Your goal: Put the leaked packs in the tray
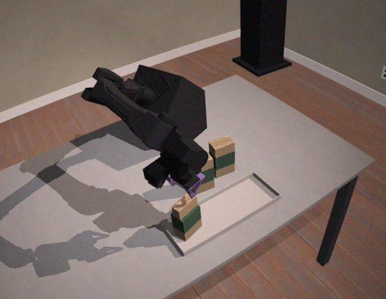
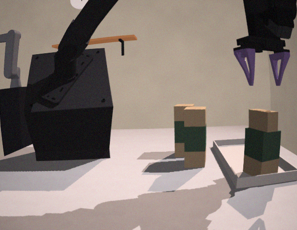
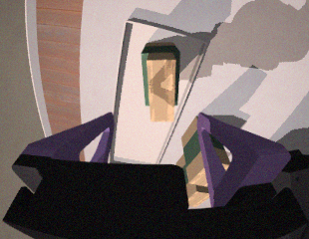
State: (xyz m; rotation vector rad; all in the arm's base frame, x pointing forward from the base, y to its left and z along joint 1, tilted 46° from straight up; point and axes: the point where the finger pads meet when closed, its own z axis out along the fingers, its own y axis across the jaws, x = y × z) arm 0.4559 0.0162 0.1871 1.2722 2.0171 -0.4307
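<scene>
One coffee pack [image 1: 187, 220] [image 2: 262, 145] [image 3: 161, 90], tan with a green band, stands upright inside the near end of the white tray [image 1: 237, 202] [image 2: 227, 153] [image 3: 132, 124]. A second pack [image 1: 208, 177] [image 2: 195, 138] stands on the table beside the tray, partly hidden by the arm in the top view. A third pack [image 1: 224, 157] [image 2: 178, 131] stands behind it. In the wrist view, part of the table packs shows behind the right finger. My gripper [image 2: 264, 85] [image 3: 155, 118] is open and empty, well above the pack in the tray. Softness cannot be seen.
The arm's black base block [image 1: 186, 99] [image 2: 71, 133] stands on the table, away from the tray. The table's edge [image 1: 267, 236] runs past the tray's outer long side. The rest of the tray, beyond the pack, is empty.
</scene>
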